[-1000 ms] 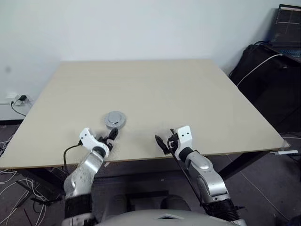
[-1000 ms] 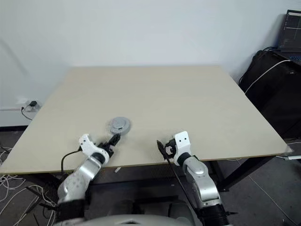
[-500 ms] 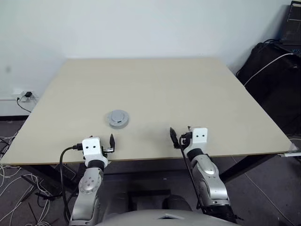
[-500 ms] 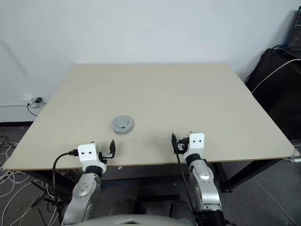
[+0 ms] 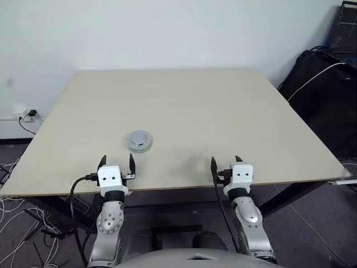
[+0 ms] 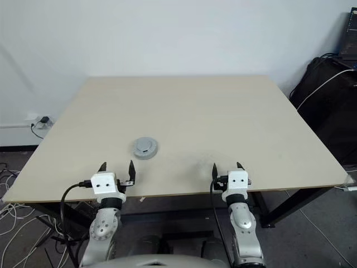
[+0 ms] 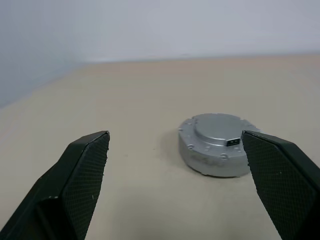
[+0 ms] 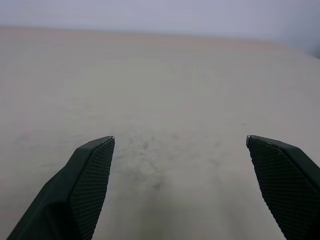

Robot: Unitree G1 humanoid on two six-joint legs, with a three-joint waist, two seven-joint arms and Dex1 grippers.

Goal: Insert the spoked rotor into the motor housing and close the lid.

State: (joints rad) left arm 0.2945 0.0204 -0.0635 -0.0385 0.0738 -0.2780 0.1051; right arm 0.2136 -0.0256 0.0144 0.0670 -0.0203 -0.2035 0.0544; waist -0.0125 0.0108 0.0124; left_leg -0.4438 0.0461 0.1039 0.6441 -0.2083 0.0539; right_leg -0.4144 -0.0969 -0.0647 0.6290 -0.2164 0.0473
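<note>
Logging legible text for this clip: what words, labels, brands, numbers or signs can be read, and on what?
None can be read.
Lid: plain grey metal, no marking shows.
Left gripper and right gripper: white housings with two dark dots each, no lettering.
Laptop: lines on the screen, too small to read.
Table: bare.

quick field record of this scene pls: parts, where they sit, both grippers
assembly: lid closed on the motor housing, one silver round unit
place: table, near its front edge, robot's left of centre
left gripper: open, empty, just short of the unit
right gripper: open, empty, over bare table
contact: none
</note>
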